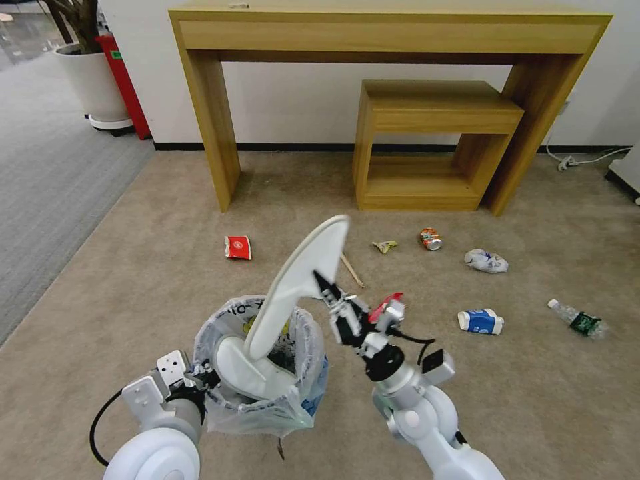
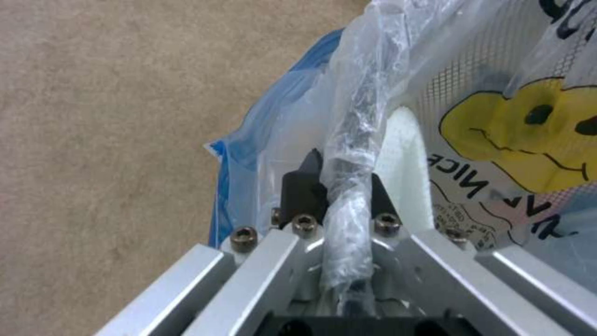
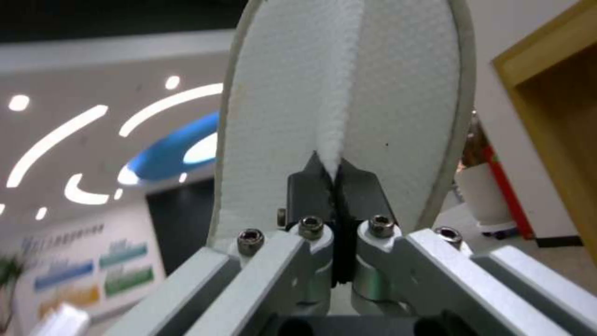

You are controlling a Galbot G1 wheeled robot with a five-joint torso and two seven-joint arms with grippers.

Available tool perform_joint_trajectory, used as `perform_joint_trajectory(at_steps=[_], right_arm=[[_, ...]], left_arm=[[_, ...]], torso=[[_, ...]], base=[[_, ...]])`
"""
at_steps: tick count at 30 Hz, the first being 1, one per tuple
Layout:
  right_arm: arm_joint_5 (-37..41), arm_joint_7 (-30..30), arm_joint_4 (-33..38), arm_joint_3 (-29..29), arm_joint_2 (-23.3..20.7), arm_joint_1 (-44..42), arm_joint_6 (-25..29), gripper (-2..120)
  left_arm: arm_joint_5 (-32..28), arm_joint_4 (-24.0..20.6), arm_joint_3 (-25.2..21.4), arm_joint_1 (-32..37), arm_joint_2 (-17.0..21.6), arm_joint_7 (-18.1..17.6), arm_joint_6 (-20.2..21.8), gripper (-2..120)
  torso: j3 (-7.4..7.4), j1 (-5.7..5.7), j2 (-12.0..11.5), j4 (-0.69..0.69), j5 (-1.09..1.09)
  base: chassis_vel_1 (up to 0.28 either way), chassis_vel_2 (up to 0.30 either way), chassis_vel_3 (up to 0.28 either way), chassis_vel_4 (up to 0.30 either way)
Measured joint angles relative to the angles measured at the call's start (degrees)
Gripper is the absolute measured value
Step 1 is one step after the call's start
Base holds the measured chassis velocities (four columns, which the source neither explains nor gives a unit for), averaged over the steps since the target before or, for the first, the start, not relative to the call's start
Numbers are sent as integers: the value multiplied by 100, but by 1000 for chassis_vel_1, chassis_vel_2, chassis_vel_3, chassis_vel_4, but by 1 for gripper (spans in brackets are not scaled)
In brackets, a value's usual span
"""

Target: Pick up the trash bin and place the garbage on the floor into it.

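Beige short-pile carpet floor [image 1: 167, 267] carries scattered litter: red wrapper [image 1: 238, 247] at left, chopstick [image 1: 352, 270], small crumpled yellowish scrap [image 1: 385, 246], crushed can [image 1: 430, 239], crumpled white paper [image 1: 486, 261], blue-white paper cup [image 1: 481, 321] on its side, green-labelled plastic bottle [image 1: 577, 320] lying far right. Wooden desk [image 1: 393, 33] and the lower wooden shelf unit [image 1: 433, 143] under it stand on the carpet by the wall. Grey ribbed carpet [image 1: 47, 173] adjoins at left, with a white planter [image 1: 93, 83] standing on it.
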Motion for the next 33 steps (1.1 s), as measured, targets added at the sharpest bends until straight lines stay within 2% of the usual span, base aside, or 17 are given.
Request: perform_joint_trajectory(at_steps=[9,13,15,18,21,24,28,29,31,33], right_arm=[[-735,-400,-504,60,6,648,-81,0],[-1077,-796,-599,188,-19,689,-171,0],[-1462,-1230,-667,363,-24,676,-207,0],[-1714,-1571,-691,524,-41,640,-236,0],[-1825,-1679,-673,630,-66,591,-240,0],[-1789,-1660,-631,687,-87,544,-238,5],[-1594,-1529,-583,750,-117,429,-240,27],[-1594,-1529,-583,750,-117,429,-240,27],[-1613,-1549,-583,795,-127,407,-240,37],[-1664,-1556,-583,841,-140,385,-240,41]], left_arm=[[-29,-41,-23,24,-2,-5,18,0],[-43,-22,-32,14,0,-6,18,0],[-44,6,-34,-5,1,-6,19,0],[-44,42,-33,-21,1,-7,18,0],[-40,64,-23,-27,-1,-7,19,0],[-37,70,-16,-31,-3,-7,19,0],[-34,72,-62,-42,7,-7,21,0],[-34,72,-62,-42,7,-7,21,0],[-36,72,-84,-49,12,-7,22,0],[-42,66,-105,-57,14,-7,22,0]], torso=[[0,0,0,1,-1],[0,1,0,0,0],[0,1,0,0,0],[0,0,0,0,0],[0,0,0,0,0],[0,1,0,0,0],[0,1,0,0,0],[0,1,0,0,0],[0,0,0,0,0],[0,1,0,0,0]], base=[[0,0,0,0],[0,0,0,0],[0,0,0,0],[0,0,0,0],[0,0,0,0],[0,0,0,0],[0,0,0,0],[0,0,0,0],[0,0,0,0],[0,0,0,0]])
